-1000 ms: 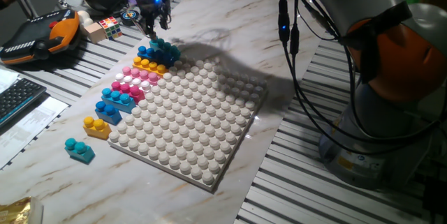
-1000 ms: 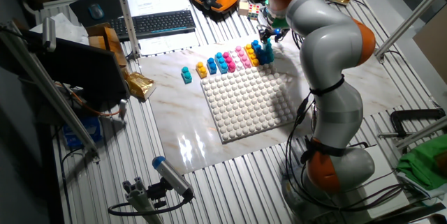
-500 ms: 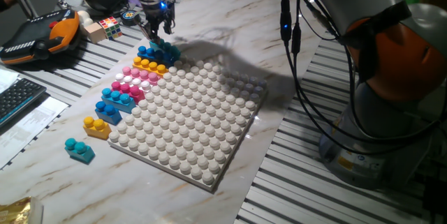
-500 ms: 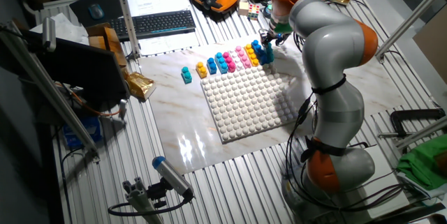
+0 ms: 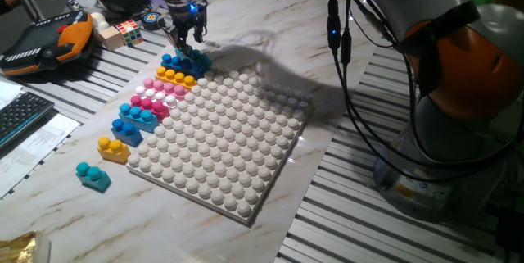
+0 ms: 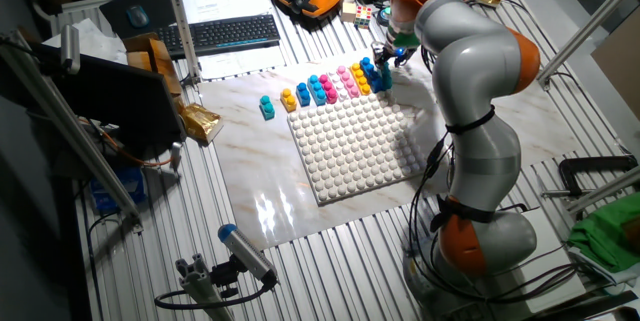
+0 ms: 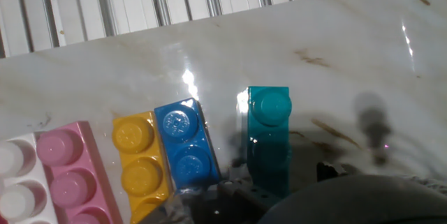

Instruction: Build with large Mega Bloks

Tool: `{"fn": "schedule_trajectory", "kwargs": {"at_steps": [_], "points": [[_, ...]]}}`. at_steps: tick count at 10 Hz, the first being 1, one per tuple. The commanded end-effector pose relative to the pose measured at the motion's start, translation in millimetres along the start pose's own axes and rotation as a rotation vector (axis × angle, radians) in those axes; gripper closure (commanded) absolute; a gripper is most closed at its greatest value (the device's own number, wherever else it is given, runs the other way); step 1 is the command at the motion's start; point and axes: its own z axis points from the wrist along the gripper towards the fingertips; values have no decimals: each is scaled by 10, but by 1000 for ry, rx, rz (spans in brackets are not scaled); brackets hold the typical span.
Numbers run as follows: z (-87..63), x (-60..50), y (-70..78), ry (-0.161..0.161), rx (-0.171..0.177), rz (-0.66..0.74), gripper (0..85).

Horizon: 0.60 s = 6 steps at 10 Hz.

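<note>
The gripper (image 5: 187, 43) hangs low over the teal brick (image 7: 269, 137) at the far corner of the baseplate (image 5: 225, 144); whether its jaws grip the brick or merely straddle it cannot be told, since the hand view hides the fingertips. The teal brick lies on the table just beside a blue brick (image 7: 183, 144) and a yellow brick (image 7: 140, 161). The likely risk: a finger catching the blue neighbour, dragging it or tilting the teal brick off-square.
</note>
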Motion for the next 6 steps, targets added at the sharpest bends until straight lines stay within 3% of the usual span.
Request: {"fn": "schedule_trajectory", "kwargs": {"at_steps": [1,4,6], "points": [[0,2,1,1,-3,-1,323],[-3,8,24,11,-13,0,330],[-38,10,41,-1,-9,-2,327]]}}
